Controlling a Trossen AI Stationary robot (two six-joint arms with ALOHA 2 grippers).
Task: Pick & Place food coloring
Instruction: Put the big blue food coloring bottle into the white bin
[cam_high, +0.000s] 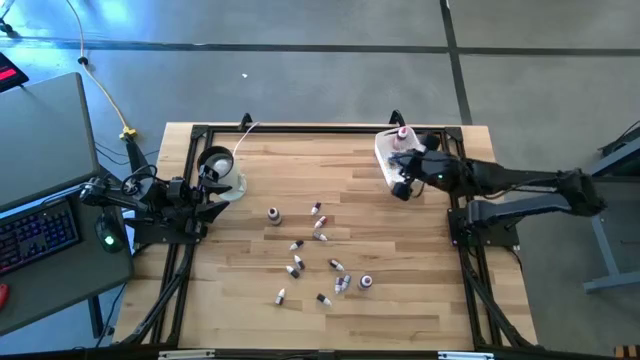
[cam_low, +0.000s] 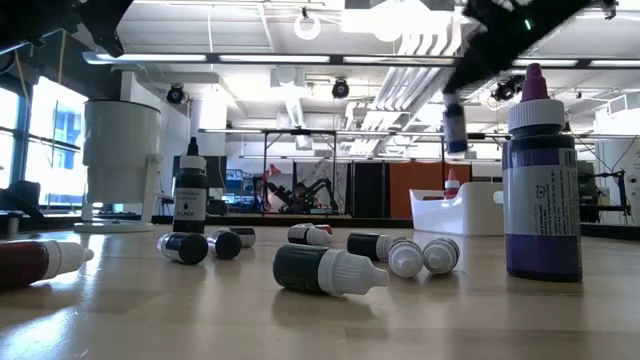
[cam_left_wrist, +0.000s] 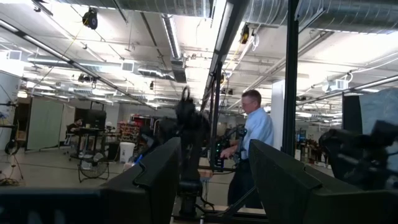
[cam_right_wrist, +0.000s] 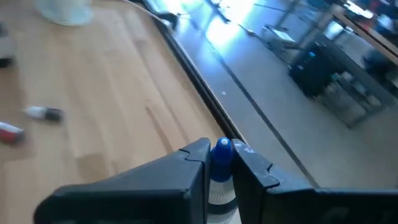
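Right gripper is clamped on a blue-capped food coloring bottle, fingers nearly together around its neck, up around 1 o'clock on the table by the white tub. I'd get it squarely over the tub's opening and drop low before letting go, so it doesn't bounce out. Other bottles lie scattered mid-table. Left gripper waits at 9 o'clock, fingers spread, holding nothing
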